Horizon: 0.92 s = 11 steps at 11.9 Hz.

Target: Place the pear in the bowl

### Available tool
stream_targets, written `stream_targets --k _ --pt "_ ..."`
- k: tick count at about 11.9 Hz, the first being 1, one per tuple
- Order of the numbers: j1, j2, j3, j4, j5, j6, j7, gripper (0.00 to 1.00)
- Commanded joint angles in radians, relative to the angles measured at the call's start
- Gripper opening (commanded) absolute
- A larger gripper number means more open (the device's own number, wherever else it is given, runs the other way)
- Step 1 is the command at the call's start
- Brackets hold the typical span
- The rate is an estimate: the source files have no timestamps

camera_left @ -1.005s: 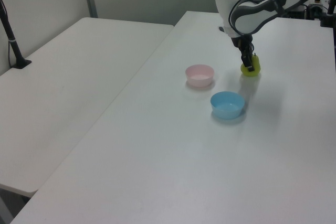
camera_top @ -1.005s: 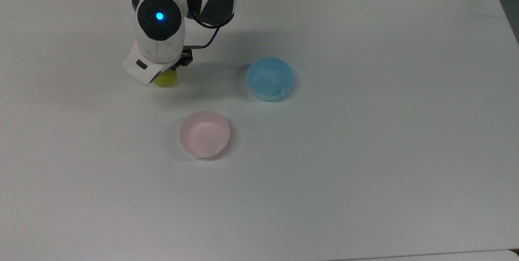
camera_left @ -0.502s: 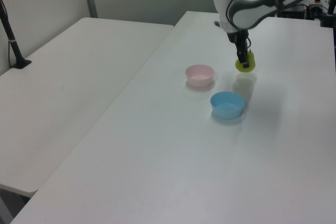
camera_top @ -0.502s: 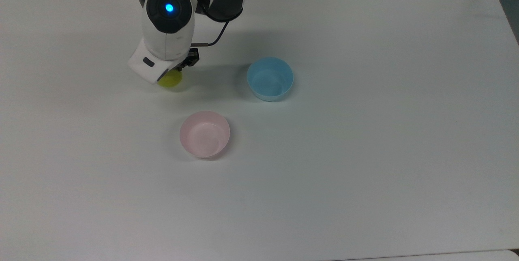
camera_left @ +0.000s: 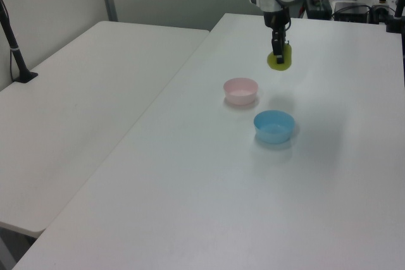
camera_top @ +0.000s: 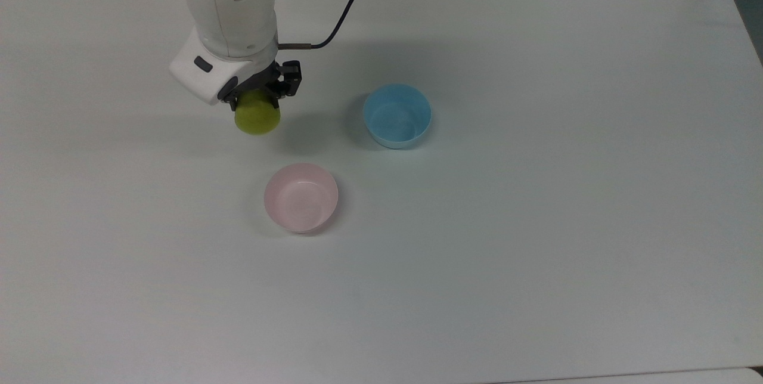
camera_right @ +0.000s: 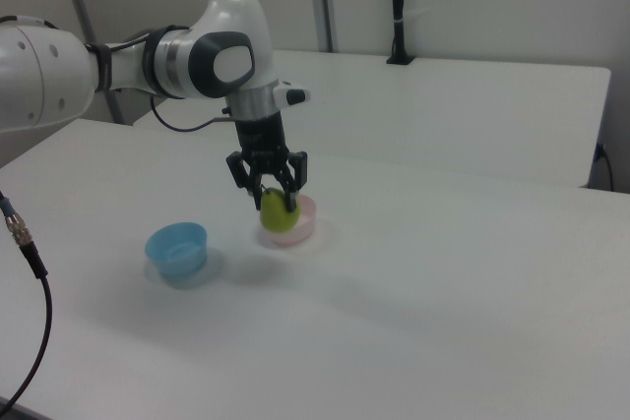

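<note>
The end effector point(camera_top: 257, 93) is clamped on the pear point(camera_top: 257, 118), its dark fingers point(camera_right: 249, 175) pressed against the fruit's upper part from two sides while the rounded base hangs below. The pear is held in the air above the white table point(camera_top: 536, 223), with its faint shadow lying on the surface underneath. In the top view the pink bowl point(camera_top: 301, 197) sits lower in the frame than the pear and a little toward the top view's right, well apart from it, and the blue bowl point(camera_top: 397, 115) stands farther toward the top view's right, about level with the fruit. Both bowls sit upright on the table with nothing inside them. In the right view the pear point(camera_right: 280, 213) overlaps the pink bowl point(camera_right: 300, 227) behind it, and the blue bowl point(camera_right: 177, 250) lies toward the right view's left. In the left view the pear point(camera_left: 279, 60) hangs beyond the two bowls, nearer the wall.
</note>
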Motion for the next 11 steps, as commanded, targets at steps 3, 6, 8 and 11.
stream_targets --k 3,6,8,11 --pt "0.055 0.120 -0.007 0.049 0.045 0.255 0.192 0.12" --pt "0.067 0.185 0.025 0.053 0.045 0.335 0.249 0.14" --pt "0.069 0.232 0.037 0.094 0.044 0.356 0.297 0.15" --pt "0.070 0.237 0.044 0.093 0.037 0.353 0.298 1.00"
